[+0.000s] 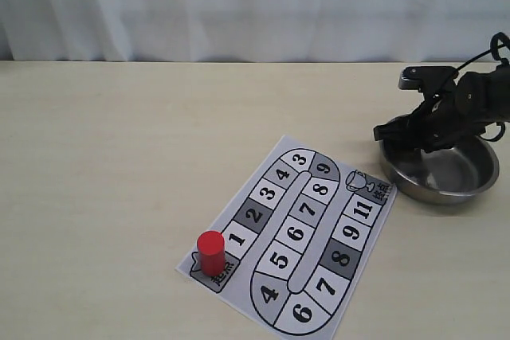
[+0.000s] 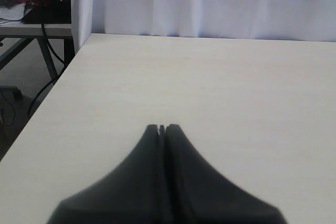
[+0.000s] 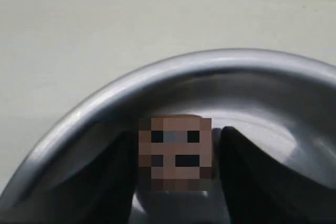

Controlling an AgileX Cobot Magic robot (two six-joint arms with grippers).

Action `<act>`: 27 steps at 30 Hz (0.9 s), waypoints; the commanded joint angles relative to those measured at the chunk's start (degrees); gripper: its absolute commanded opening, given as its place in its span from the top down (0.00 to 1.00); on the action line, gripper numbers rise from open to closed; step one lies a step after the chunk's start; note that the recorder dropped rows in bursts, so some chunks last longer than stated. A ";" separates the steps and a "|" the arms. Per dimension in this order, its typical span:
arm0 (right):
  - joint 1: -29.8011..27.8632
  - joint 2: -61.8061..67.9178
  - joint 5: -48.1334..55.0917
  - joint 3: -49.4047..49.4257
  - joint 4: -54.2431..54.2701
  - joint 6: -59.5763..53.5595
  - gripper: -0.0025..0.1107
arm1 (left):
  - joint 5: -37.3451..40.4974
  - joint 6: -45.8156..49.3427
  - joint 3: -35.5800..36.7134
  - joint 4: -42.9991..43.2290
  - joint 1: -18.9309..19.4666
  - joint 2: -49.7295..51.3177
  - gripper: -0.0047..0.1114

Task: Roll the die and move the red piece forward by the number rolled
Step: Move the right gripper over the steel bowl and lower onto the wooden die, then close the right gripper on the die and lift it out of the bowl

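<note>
The die (image 3: pixel 176 153) lies inside the steel bowl (image 3: pixel 157 77), a tan cube with black pips. My right gripper (image 3: pixel 177 135) straddles it, open: one finger is close against one side and a thin gap shows at the other finger (image 3: pixel 241 166). From the exterior view the right gripper (image 1: pixel 398 129) dips over the bowl (image 1: pixel 470 189) and hides the die. The red piece (image 1: pixel 210 251) stands upright on the start square at the board's near left corner. My left gripper (image 2: pixel 161 128) is shut on nothing above bare table.
The paper game board (image 1: pixel 295 236) with numbered squares lies mid-table, its far right corner close to the bowl. A white curtain backs the table. In the left wrist view the table's edge (image 2: pixel 47 93) shows, with a desk and cables beyond it.
</note>
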 commanded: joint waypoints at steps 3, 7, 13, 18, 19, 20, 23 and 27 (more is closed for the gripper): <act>-0.07 -0.73 1.72 -0.51 -0.41 -0.47 0.94 | -0.77 0.01 -0.34 0.18 -0.47 -0.03 0.96; -0.07 -3.06 4.85 -0.57 -0.31 -0.47 0.94 | -0.77 0.01 -0.34 0.18 -0.47 -0.03 0.96; -0.76 -9.67 14.16 -0.57 -0.31 0.37 0.94 | -0.77 0.01 -0.34 0.18 -0.47 -0.03 0.96; -2.86 -16.19 25.31 0.12 -0.31 2.66 0.94 | -0.77 0.01 -0.34 0.18 -0.47 -0.03 0.96; -3.41 -17.72 26.92 0.98 -0.31 3.21 0.94 | -0.77 0.01 -0.34 0.18 -0.47 -0.03 0.96; -3.93 -19.01 27.63 1.93 -0.31 3.22 0.94 | -0.77 0.01 -0.34 0.18 -0.47 -0.03 0.96; -5.23 -24.13 27.92 7.13 -0.96 4.00 0.94 | -0.77 0.01 -0.34 0.18 -0.47 -0.03 0.96; -5.47 -30.09 29.35 13.87 -8.07 10.51 0.94 | -0.77 0.01 -0.34 0.18 -0.47 -0.03 0.96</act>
